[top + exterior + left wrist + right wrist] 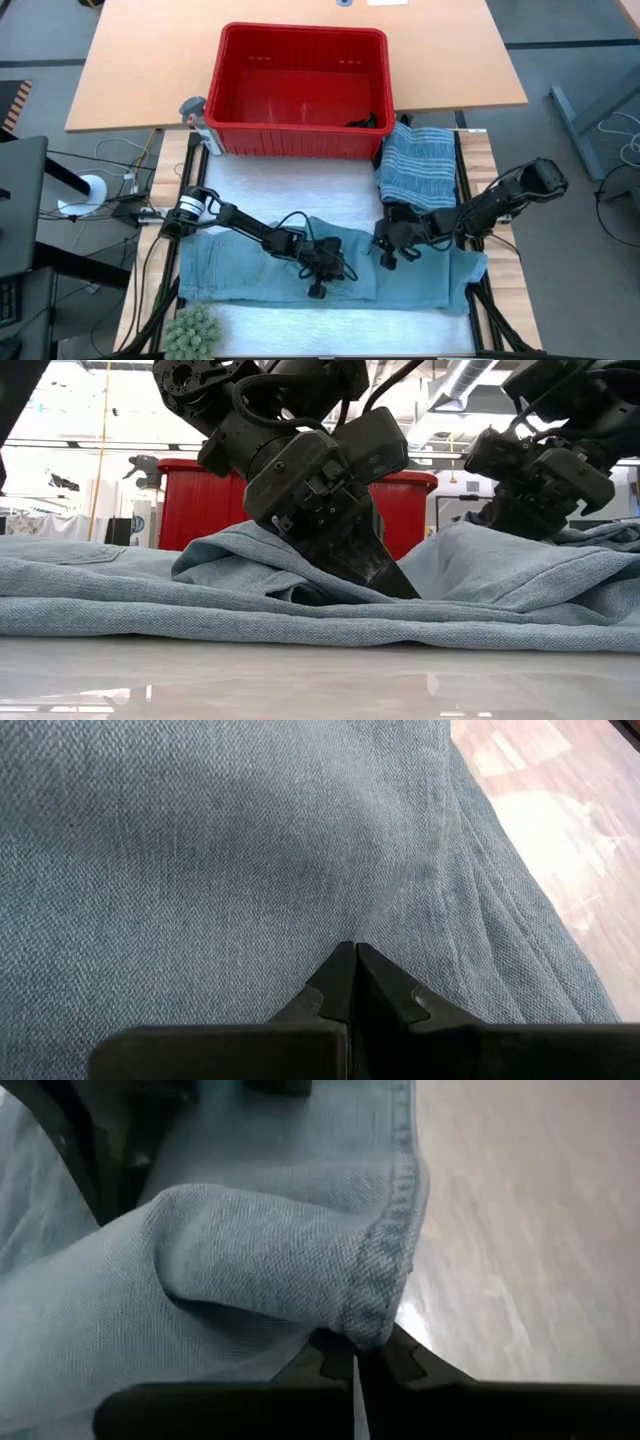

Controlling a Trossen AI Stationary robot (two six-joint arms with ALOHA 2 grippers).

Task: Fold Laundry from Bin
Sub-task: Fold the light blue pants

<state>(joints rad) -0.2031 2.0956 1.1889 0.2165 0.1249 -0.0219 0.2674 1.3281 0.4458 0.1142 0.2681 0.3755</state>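
A light blue garment (250,265) lies spread across the near part of the table. My left gripper (318,286) stands shut on its middle, the fingertips (352,960) against the cloth. My right gripper (386,254) is shut on the garment's hemmed edge toward the right. A folded grey-blue striped cloth (417,163) lies flat on the table beside the bin's right corner. The red bin (300,32) stands at the far side, with a dark cloth (368,122) in its near right corner. My left gripper presses its shut fingertips down on the garment's middle (330,910), slanting down from the table's left; the cloth rises in a fold around them (250,550). My right gripper pinches the garment's stitched hem (380,1305) between its two fingers, slanting down from the table's right. The hem is bunched into a raised fold (250,1250), while the cloth around it stays on the table.
A green spiky ball (190,330) sits at the near left corner. A grey object (193,108) stands at the bin's left corner. Bare white table top (290,190) shows between the bin and the garment.
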